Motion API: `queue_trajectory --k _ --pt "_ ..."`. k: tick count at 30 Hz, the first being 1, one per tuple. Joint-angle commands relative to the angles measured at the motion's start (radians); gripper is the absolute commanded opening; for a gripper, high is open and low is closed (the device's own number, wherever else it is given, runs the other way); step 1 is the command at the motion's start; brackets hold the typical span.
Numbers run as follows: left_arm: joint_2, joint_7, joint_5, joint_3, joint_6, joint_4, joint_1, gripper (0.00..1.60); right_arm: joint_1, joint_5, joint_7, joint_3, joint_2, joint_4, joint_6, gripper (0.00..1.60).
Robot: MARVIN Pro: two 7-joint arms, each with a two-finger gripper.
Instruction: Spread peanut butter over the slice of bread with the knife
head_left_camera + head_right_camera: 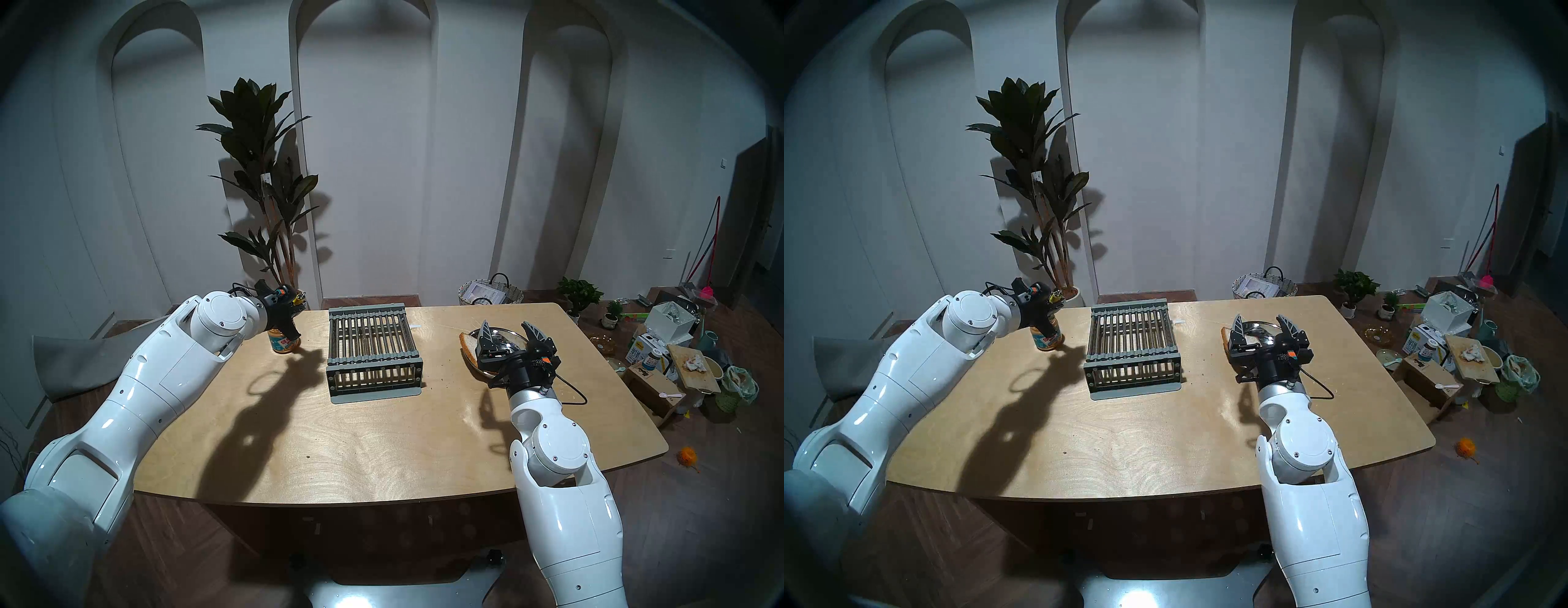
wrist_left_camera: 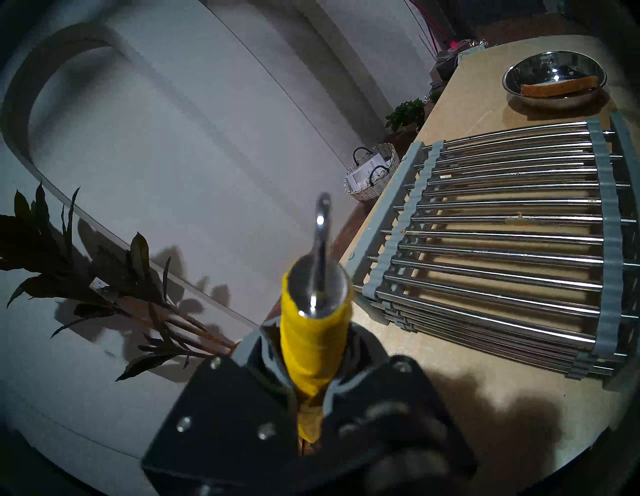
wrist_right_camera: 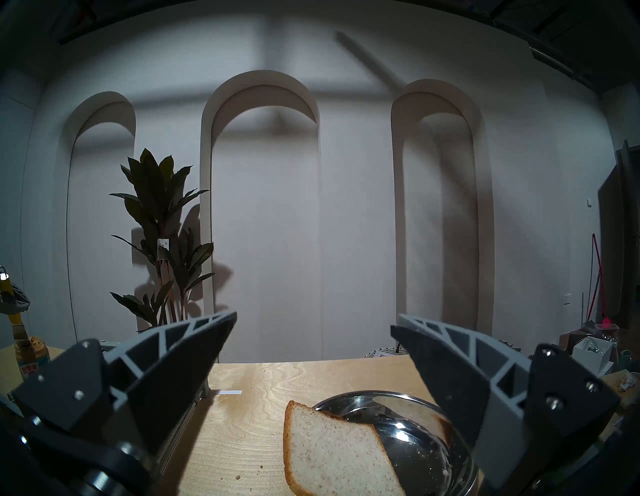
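Left tool (image 2: pixel 308 408) clamped on knife (image 2: pixel 313 332), blade dipped in peanut butter jar (image 1: pixel 283 341) at surface's far-left corner; right tool (image 1: pixel 511 335) apart over bread (image 3: pixel 332 457) overhanging steel dish (image 3: pixel 408 440); risk: levering tips jar, spreading flips bread.

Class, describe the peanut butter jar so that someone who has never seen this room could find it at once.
Start at the wooden table and find the grey metal rack at its middle. The peanut butter jar stands left of it, near the far left corner. It is the only jar on the table: small, clear, tan paste inside, colourful label, left gripper over it.
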Motion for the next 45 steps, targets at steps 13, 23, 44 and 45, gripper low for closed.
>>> queue_trajectory --k 13,23,44,45 --pt "0.022 0.057 0.048 -0.009 0.035 -0.112 0.013 0.0 -0.004 0.03 0.003 0.008 0.004 -0.026 -0.01 1.6" --pt "0.019 0.061 0.083 0.006 0.057 -0.126 -0.006 0.0 -0.009 0.045 0.009 0.021 0.007 -0.028 -0.011 1.6" --pt "0.022 0.075 0.127 0.01 0.08 -0.163 -0.011 0.0 -0.014 0.065 0.023 0.031 0.009 -0.026 -0.012 1.6" --pt "0.022 0.075 0.128 0.01 0.081 -0.164 -0.011 0.0 -0.015 0.066 0.023 0.031 0.009 -0.026 -0.012 1.6"
